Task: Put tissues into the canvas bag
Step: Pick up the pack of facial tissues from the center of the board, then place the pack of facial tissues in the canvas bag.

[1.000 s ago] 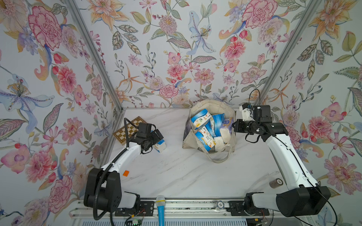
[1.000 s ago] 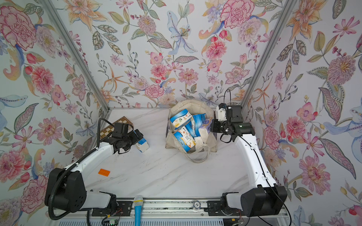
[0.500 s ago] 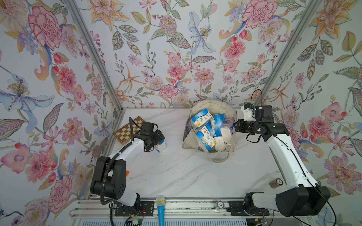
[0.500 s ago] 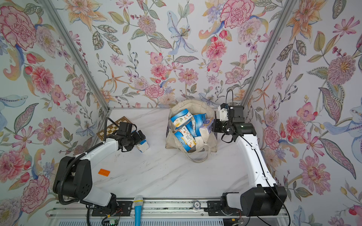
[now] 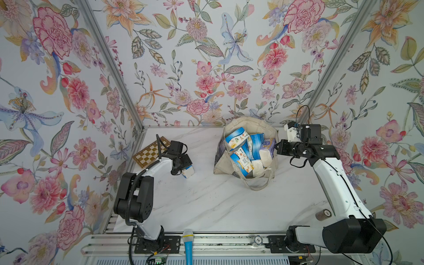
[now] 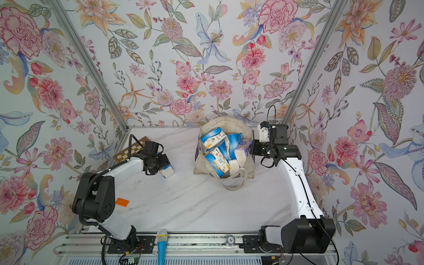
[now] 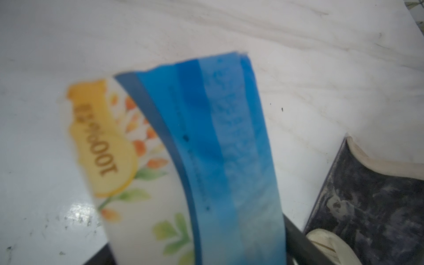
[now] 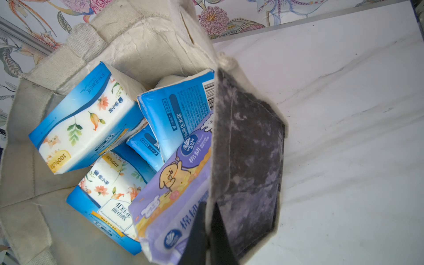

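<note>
One blue-and-white tissue pack [image 5: 188, 171] [image 6: 168, 171] lies on the marble table, left of the canvas bag [image 5: 249, 122] [image 6: 226, 121]. My left gripper [image 5: 184, 167] [image 6: 163, 167] [image 7: 199, 252] is closing around this pack [image 7: 206, 149], a dark finger on each side. The cream bag stands open at the back with several tissue packs [image 5: 242, 152] [image 8: 87, 119] inside, a lavender one [image 8: 174, 183] among them. My right gripper [image 5: 277, 148] [image 6: 251, 146] [image 8: 207, 231] is shut on the bag's rim beside its dark grey print [image 8: 247, 149].
A wooden chessboard [image 5: 150, 152] [image 6: 128, 153] lies by the left wall behind the left gripper. A small cylinder [image 5: 323, 214] stands near the right arm's base. An orange tag [image 6: 122, 202] lies at the front left. A blue microphone [image 5: 188, 243] and a chip [image 5: 257, 239] rest on the front rail.
The left gripper's fingers have started to close around the tissue pack and the left arm has folded up over its base. The pack has stayed in place; the right arm has not moved.
</note>
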Controlling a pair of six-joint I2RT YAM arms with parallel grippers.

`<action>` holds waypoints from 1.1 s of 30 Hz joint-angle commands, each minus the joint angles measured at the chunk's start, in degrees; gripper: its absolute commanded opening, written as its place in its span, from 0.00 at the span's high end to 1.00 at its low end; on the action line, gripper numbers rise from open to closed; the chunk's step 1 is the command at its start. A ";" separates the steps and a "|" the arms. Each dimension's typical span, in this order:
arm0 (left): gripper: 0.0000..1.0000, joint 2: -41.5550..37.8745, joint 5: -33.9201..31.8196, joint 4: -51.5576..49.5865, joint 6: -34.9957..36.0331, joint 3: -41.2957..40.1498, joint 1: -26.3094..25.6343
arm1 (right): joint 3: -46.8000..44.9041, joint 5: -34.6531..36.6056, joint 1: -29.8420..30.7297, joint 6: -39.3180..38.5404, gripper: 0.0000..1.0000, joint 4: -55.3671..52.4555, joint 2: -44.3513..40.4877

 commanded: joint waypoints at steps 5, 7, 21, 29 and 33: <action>0.69 -0.46 -4.04 -5.61 4.99 4.09 0.02 | -0.45 -1.23 -0.35 -0.10 0.99 4.60 -2.40; 0.70 -1.32 -4.48 -6.93 5.75 5.05 -0.07 | -0.60 -1.23 -0.29 0.10 0.99 4.61 -2.79; 0.66 -12.61 -0.08 -7.31 18.40 29.68 -10.02 | -0.73 -0.68 1.13 1.86 0.99 4.43 -2.81; 0.70 -10.99 13.52 3.17 18.85 38.19 -18.47 | -0.20 0.78 2.87 2.38 0.99 4.30 -2.46; 0.71 -4.40 21.73 8.56 16.72 40.38 -23.43 | 0.24 1.53 3.64 2.64 1.00 4.19 -1.90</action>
